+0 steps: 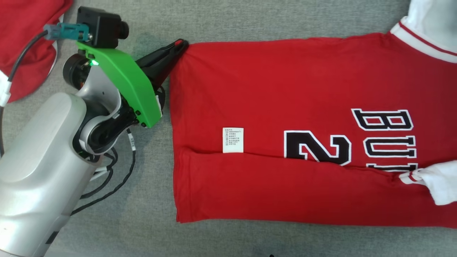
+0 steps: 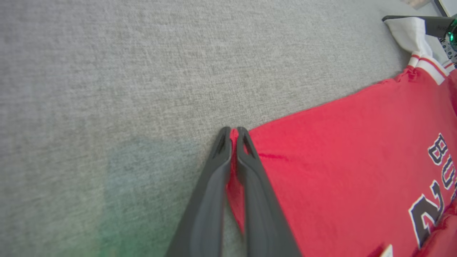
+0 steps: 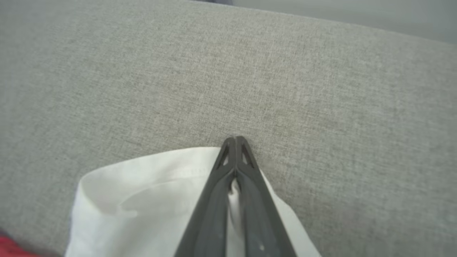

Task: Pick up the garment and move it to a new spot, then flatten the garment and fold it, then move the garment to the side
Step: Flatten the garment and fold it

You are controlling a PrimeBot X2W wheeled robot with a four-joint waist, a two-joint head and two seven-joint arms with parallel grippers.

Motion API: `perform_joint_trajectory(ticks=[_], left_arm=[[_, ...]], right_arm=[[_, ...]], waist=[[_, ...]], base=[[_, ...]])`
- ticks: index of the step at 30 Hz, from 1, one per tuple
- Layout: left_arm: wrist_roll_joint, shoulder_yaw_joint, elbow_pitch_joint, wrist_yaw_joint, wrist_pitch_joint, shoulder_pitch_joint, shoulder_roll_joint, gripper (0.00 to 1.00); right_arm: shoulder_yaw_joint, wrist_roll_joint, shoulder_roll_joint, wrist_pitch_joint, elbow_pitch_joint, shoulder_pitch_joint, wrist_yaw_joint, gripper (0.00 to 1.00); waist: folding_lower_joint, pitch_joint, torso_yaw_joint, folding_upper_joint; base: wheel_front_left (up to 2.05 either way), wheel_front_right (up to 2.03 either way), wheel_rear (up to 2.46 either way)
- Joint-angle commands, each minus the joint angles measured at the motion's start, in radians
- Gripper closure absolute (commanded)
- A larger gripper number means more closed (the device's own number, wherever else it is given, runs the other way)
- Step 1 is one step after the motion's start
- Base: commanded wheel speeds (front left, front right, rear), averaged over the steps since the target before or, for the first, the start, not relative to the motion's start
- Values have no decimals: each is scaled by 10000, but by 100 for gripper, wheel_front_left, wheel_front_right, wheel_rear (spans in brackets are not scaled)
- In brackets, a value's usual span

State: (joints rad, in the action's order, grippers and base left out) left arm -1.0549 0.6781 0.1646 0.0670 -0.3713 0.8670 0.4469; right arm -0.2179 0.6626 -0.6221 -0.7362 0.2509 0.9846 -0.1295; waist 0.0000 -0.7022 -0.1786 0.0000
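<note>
On the grey fabric surface [image 1: 250, 21] the red garment [image 1: 285, 89] lies flat, my left tool [image 2: 232, 130] pinching its hem corner [image 2: 260, 139], my right tool [image 3: 235, 139] its white sleeve [image 3: 142, 185]; either shallow bite could slip when I lift.

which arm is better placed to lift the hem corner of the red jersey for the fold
Left: the left arm's jaws are shut on the upper hem corner of the red jersey with black lettering; the right arm's jaws are shut on its white sleeve, at the other end.
</note>
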Motion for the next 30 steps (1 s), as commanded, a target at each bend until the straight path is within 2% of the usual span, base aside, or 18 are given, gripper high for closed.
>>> perform_joint_trajectory(ticks=[1, 9, 18, 25, 30], left_arm=[[42, 30, 47, -115, -29, -337, 194, 100], [-13, -353, -919, -335, 676, -1080, 582, 100], [-274, -604, -2725, -891, 1402, -3149, 1250, 100], [-446, -701, -3769, -1486, 2012, -4988, 1614, 100], [-368, -614, -3682, -1686, 2648, -6069, 1544, 100]], right_arm=[[-124, 154, -10, 211, -52, -327, -16, 100], [-95, 1124, -537, 2040, -1309, -1379, -16, 100], [1029, 1931, -1023, 3618, -3038, -4540, -14, 100], [1874, 1964, -539, 4141, -4109, -7394, -16, 100], [2072, 1853, 219, 4387, -4325, -8773, -16, 100]], waist=[[0, 291, 292, 0], [0, 1313, 729, 0], [0, 2901, 1349, 0], [0, 3628, 1732, 0], [0, 3866, 1868, 0]], base=[[0, 0, 0], [0, 0, 0], [0, 0, 0], [0, 0, 0], [0, 0, 0]])
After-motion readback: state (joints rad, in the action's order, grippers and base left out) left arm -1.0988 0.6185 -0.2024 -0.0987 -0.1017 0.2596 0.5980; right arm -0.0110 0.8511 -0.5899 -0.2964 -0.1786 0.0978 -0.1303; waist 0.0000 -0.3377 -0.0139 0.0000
